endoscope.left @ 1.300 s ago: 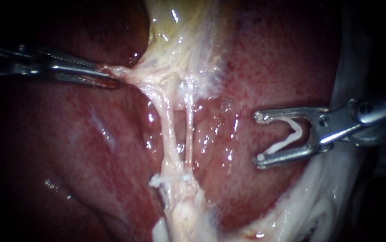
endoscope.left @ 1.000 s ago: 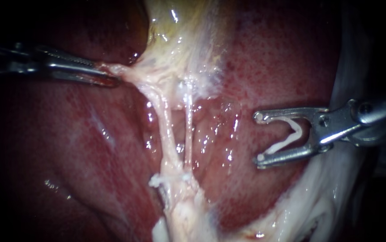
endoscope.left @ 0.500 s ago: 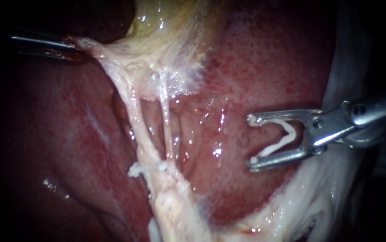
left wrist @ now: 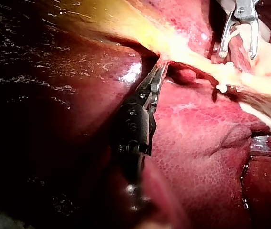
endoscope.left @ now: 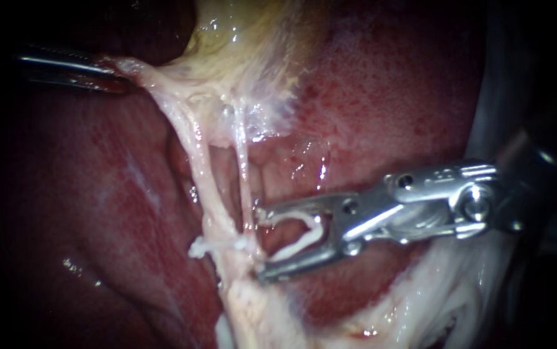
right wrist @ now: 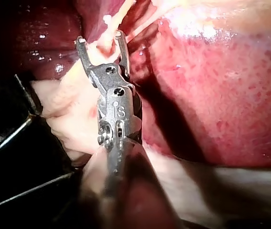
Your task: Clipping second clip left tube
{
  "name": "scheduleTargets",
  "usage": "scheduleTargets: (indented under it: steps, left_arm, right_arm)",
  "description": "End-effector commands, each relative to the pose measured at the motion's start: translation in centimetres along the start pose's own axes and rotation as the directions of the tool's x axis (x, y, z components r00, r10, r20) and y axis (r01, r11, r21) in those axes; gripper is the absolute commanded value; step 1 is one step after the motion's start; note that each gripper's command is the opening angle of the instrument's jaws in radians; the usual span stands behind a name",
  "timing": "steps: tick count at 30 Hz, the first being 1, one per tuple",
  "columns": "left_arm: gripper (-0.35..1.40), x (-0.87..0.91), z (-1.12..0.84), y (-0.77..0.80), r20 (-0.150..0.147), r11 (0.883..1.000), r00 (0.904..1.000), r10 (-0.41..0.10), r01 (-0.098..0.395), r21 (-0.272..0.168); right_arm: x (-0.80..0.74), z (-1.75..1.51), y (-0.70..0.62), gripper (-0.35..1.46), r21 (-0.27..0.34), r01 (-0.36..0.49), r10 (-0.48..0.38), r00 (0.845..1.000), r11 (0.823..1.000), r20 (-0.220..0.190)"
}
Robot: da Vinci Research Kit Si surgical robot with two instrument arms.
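Two pale tubes run down from the yellowish gallbladder [endoscope.left: 240,39]: a thicker left tube [endoscope.left: 198,168] and a thin right tube [endoscope.left: 242,161]. A white clip [endoscope.left: 217,244] sits across their lower end; it also shows in the left wrist view as the clip [left wrist: 223,78]. My left instrument [endoscope.left: 107,72] is shut on pale tissue at the gallbladder's edge and holds it taut; its jaws [left wrist: 159,69] pinch that strand. My right instrument [endoscope.left: 262,244] stands open just right of the tubes, carrying a white clip [endoscope.left: 298,232]. In its wrist view, my right instrument [right wrist: 100,39] has a pale strand between its jaws.
Red liver [endoscope.left: 388,97] lies behind and around the tubes. Whitish fatty tissue [endoscope.left: 433,291] lies under my right instrument's shaft. Dark liver [endoscope.left: 65,213] fills the lower left. Thin dark rods [right wrist: 11,138] show beside the right shaft.
My left instrument pulled the gallbladder tissue up and to the left, slanting the tubes. My right instrument then moved left with its clip, from well clear of the tubes to right beside them.
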Motion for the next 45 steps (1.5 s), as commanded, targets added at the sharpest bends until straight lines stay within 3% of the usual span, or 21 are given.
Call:
scheduleTargets:
  steps: [1, 11, 16, 23, 31, 38, 45]
  left_arm:
    - [-0.35, -0.01, 0.02, 0.0, 0.001, 1.0, 1.0, 0.0, 0.0, -0.001]
    - [-0.35, -0.01, 0.04, 0.01, 0.001, 1.0, 1.0, 0.0, 0.0, 0.0]
    - [-0.35, -0.01, 0.04, 0.02, 0.001, 1.0, 1.0, 0.0, 0.0, 0.001]
    - [-0.35, -0.02, 0.06, 0.02, 0.0, 1.0, 1.0, 0.0, 0.0, 0.003]
    - [-0.35, -0.02, 0.07, 0.03, 0.0, 1.0, 1.0, 0.0, 0.0, 0.003]
    - [-0.35, -0.01, 0.08, 0.03, 0.0, 1.0, 1.0, 0.0, 0.0, 0.004]
    - [-0.35, -0.01, 0.1, 0.03, 0.0, 1.0, 1.0, 0.0, 0.0, 0.002]
  right_arm:
    - [0.0, 0.02, 0.03, 0.5, 0.009, -0.01, 0.01, 1.0, 1.0, 0.004]
    - [-0.21, 0.11, 0.29, 0.5, 0.01, -0.055, 0.055, 0.998, 0.998, 0.007]
    - [-0.28, 0.14, 0.34, 0.5, 0.008, -0.069, 0.069, 0.998, 0.998, 0.007]
    - [-0.3, 0.24, 0.37, 0.5, 0.052, -0.061, 0.061, 0.998, 0.997, 0.008]
    - [-0.21, 0.44, 0.4, 0.5, 0.134, -0.079, 0.085, 0.995, 0.988, -0.042]
    - [-0.09, 0.62, 0.4, 0.5, 0.166, -0.093, 0.107, 0.991, 0.982, -0.081]
    - [0.02, 0.68, 0.24, 0.5, 0.208, -0.102, 0.128, 0.985, 0.973, -0.116]
